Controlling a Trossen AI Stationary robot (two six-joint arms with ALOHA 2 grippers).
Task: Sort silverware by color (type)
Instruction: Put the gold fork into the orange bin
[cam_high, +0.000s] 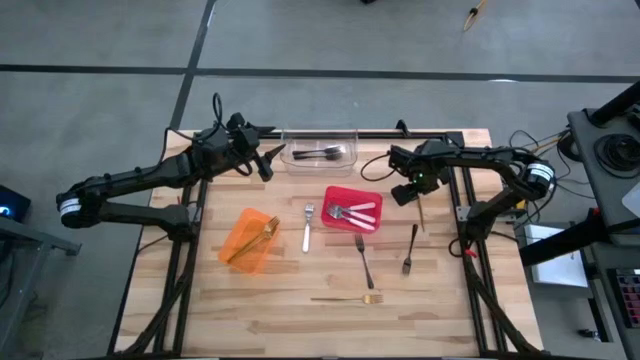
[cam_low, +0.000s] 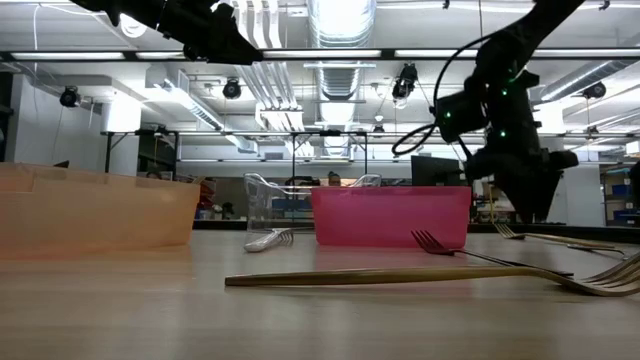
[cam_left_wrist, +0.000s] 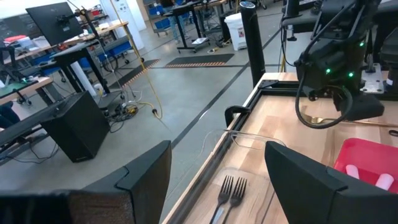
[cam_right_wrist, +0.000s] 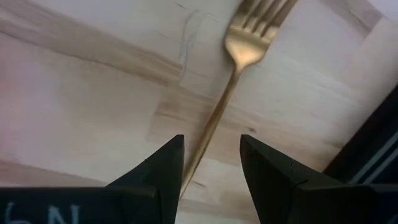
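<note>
- High view: my right claw (cam_high: 419, 196) hangs over a gold fork (cam_high: 421, 212) beside the red bin (cam_high: 334, 196); sorted silver pieces lie inside that bin, gold ones in the orange bin (cam_high: 237, 240); more forks wait on the desk (cam_high: 260, 310).
- Low view: the right arm descends almost vertically.
- Left wrist view: my left claw (cam_left_wrist: 217, 180), spread, hovers above the clear bin (cam_left_wrist: 239, 138) with its dark forks (cam_left_wrist: 227, 194).
- Right wrist view: the fingers (cam_right_wrist: 155, 174) stand apart, straddling the handle, not pinching yet.

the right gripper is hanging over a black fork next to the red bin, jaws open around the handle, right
Not quite: the fork under the right gripper is gold, not black, as the right wrist view shows. The rest holds: the gripper hangs beside the red bin, jaws open to either side of the handle.
</note>
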